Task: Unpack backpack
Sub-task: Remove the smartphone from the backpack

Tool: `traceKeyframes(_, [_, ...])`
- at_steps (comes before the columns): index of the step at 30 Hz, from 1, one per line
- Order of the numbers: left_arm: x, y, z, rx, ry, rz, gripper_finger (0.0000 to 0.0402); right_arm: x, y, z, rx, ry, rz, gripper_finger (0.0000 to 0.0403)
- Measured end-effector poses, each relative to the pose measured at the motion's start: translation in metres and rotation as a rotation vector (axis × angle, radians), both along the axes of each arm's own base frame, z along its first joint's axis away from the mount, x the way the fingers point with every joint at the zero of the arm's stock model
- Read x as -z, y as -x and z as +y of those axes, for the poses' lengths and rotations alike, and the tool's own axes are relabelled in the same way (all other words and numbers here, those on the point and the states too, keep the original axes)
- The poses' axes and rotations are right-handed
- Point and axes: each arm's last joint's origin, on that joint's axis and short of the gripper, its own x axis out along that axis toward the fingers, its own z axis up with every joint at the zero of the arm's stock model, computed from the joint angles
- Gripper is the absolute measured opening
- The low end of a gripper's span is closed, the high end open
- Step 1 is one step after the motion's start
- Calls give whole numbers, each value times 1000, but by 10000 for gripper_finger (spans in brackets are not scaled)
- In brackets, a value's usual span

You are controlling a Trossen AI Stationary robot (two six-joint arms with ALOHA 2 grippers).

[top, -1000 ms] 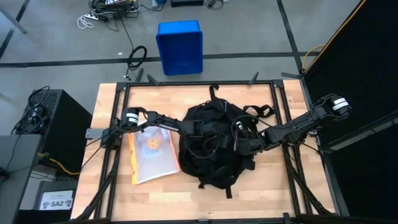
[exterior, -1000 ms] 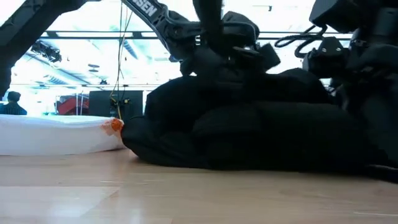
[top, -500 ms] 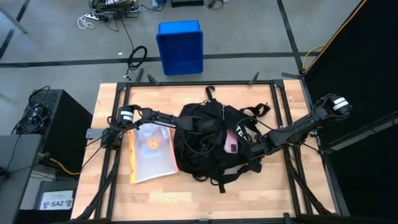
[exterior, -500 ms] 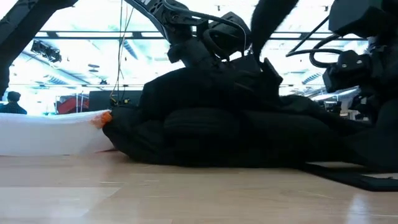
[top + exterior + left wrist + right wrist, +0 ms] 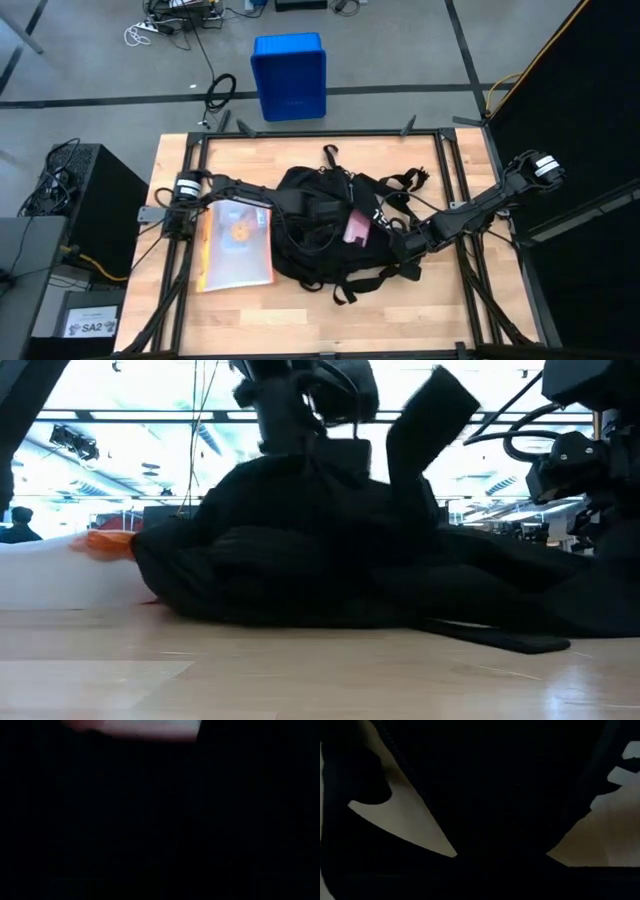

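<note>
Your backpack [image 5: 320, 235] has slid left on the table [image 5: 440, 310], and a pink thing [image 5: 356, 227] now sticks out. Your left gripper [image 5: 325, 210] is shut inside it. The right gripper [image 5: 398, 240] jaws pinch the backpack.

Low view: black backpack [image 5: 330, 560] slumped across the wooden table [image 5: 250, 680], one strap [image 5: 490, 637] lying flat toward the near edge. White plastic packet with orange patch [image 5: 60, 570] touches its side. Dark arm hardware sits above the backpack.
</note>
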Motion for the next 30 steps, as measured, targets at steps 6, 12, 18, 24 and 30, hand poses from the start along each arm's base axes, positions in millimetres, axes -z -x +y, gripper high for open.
traceKeyframes(6, [9,10,-1,-30,-1,26,0,5,3,-1,-4,10,6,49])
traceKeyframes(12, [38,12,1,-7,124,-92,0,15,9,-3,-6,1,2,48])
traceKeyframes(18, [60,15,-1,-4,207,-212,0,16,10,-3,-35,8,1,48])
traceKeyframes(24, [71,21,-1,-40,228,-250,0,8,6,-2,-87,25,-1,48])
traceKeyframes(30, [70,17,-1,-32,234,-300,0,-19,0,0,-132,74,6,48])
